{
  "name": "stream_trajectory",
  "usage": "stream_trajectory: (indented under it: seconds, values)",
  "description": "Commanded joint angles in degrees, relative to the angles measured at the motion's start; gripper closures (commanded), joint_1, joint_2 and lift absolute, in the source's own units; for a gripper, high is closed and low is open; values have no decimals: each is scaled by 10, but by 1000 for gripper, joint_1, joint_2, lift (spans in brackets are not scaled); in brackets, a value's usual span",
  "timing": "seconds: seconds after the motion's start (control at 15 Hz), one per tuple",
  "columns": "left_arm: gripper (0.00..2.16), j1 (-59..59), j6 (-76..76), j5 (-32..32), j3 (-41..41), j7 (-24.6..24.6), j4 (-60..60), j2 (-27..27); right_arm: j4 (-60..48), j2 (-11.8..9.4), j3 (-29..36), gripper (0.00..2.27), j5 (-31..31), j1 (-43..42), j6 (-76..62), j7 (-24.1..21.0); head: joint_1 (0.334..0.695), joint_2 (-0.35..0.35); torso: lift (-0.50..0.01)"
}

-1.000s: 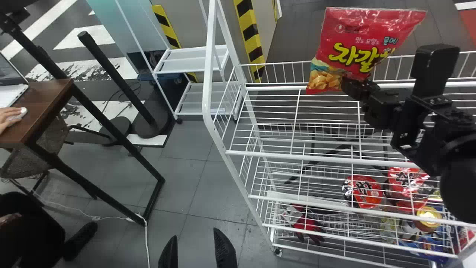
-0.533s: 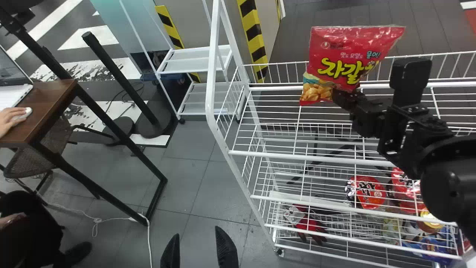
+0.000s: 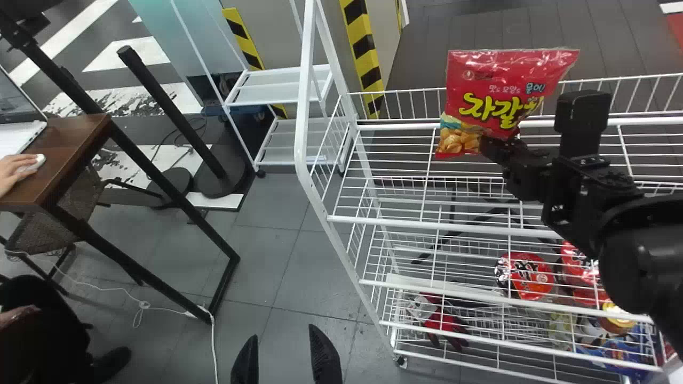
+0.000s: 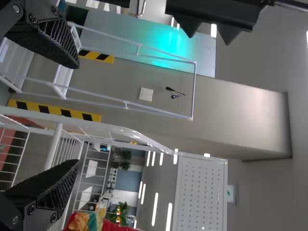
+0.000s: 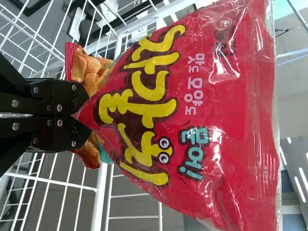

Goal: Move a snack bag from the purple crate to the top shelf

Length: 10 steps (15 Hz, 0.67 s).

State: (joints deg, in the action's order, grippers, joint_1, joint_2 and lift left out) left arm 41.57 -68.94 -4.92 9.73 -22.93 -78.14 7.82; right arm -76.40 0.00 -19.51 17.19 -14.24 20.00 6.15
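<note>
Lit fairly brightly and evenly in the head view, with soft shadows and a dull sheen on the grey floor tiles (image 3: 267, 256). In the left wrist view, lit by glaring white ceiling strip lights (image 4: 155, 209), with a turquoise glow on a smooth panel (image 4: 168, 43) and a pale sheen on the beige wall (image 4: 260, 106). In the right wrist view, streaked with white glare across the crinkled, glossy snack bag (image 5: 231, 120).
</note>
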Motion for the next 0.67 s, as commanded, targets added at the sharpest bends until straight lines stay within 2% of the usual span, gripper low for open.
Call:
stream_trajectory:
  seconds: [0.0, 0.6]
  values:
    - [124, 0, -2, 0, 0, 0, 0, 0, 11, 1, 0, 1686, 0, -7, 0, 0, 695, 350, 0]
    - [124, 1, -5, 0, 1, 0, -1, 1, 29, 1, 0, 1679, -1, -22, 30, -5, 695, 350, 0]
